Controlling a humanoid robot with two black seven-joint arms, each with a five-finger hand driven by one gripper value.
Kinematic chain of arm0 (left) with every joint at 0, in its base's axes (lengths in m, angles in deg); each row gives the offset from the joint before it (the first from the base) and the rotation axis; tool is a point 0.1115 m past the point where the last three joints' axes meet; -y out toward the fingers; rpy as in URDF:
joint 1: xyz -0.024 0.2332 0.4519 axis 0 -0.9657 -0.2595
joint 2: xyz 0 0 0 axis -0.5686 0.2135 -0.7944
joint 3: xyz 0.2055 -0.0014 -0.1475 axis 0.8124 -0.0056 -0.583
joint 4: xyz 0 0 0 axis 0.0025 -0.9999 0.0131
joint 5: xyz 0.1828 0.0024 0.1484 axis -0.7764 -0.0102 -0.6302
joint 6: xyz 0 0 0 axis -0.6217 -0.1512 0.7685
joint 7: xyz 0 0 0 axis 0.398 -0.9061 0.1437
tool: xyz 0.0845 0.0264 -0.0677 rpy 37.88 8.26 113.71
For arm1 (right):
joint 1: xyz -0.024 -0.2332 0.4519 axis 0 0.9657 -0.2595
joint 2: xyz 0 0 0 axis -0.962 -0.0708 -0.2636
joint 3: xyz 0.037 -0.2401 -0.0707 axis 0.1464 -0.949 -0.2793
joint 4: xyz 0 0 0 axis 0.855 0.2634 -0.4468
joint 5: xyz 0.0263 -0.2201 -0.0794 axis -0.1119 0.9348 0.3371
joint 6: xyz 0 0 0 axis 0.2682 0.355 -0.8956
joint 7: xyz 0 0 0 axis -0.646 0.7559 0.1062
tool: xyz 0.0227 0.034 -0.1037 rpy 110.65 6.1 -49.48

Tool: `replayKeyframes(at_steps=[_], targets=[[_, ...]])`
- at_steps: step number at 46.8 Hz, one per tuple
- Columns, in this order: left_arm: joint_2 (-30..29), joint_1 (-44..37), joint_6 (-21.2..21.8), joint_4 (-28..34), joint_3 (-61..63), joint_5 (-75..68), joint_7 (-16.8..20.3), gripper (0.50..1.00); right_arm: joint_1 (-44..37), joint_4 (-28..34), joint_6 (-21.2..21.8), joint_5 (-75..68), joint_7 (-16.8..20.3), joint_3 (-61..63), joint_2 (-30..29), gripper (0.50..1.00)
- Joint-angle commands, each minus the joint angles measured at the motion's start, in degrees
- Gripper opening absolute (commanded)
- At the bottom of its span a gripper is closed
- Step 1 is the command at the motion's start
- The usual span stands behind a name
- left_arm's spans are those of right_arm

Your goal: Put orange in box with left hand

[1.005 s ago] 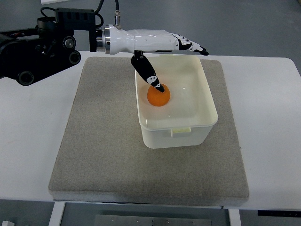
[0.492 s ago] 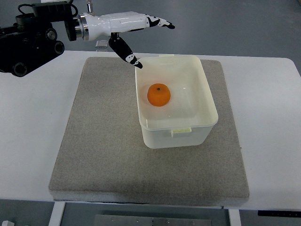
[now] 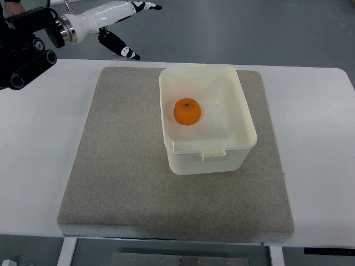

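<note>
Orange [image 3: 187, 111] sits inside the box [image 3: 244, 119], resting on the box floor toward 10 o'clock of its centre, stem dimple facing up. Box is cream plastic, lidless, standing on a grey mat [image 3: 122, 166] that covers most of the white bench [image 3: 39, 138]. Left hand [image 3: 116, 22] hangs at 11 o'clock of the box, well apart from it, fingers extended and released, thumb angled downward, grasping nothing. No brand, label or legible writing visible on box, mat or hand

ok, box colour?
Translucent cream-white box, clearest in the top view, holding the orange.
</note>
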Motion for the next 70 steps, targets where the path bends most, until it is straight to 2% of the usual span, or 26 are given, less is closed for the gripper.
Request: replayKeyframes(at_steps=[1,14,21,31,47,62,70], targets=[[0.09,-0.83,0.0,1.88,0.01,3.0,-0.02,0.975,0.0,0.0,0.0,0.0,0.0,0.0,0.0,0.932],[3.08,-4.08,0.0,6.89,0.01,11.18,0.06,0.975,0.0,0.0,0.0,0.0,0.0,0.0,0.0,0.932],[5.01,-6.37,0.0,7.24,-0.17,15.04,0.06,0.975,0.0,0.0,0.0,0.0,0.0,0.0,0.0,0.932],[6.06,-7.69,-0.09,7.59,-0.08,25.59,0.06,0.975,0.0,0.0,0.0,0.0,0.0,0.0,0.0,0.932],[8.44,-9.71,-1.32,13.39,-0.25,43.69,-0.02,0.977,0.0,0.0,0.0,0.0,0.0,0.0,0.0,0.932],[10.2,-12.7,-9.05,17.26,-8.95,63.12,-0.9,0.977,0.0,0.0,0.0,0.0,0.0,0.0,0.0,0.932],[10.55,-12.96,-10.11,17.26,-10.01,70.24,-1.34,0.971,0.0,0.0,0.0,0.0,0.0,0.0,0.0,0.932]])
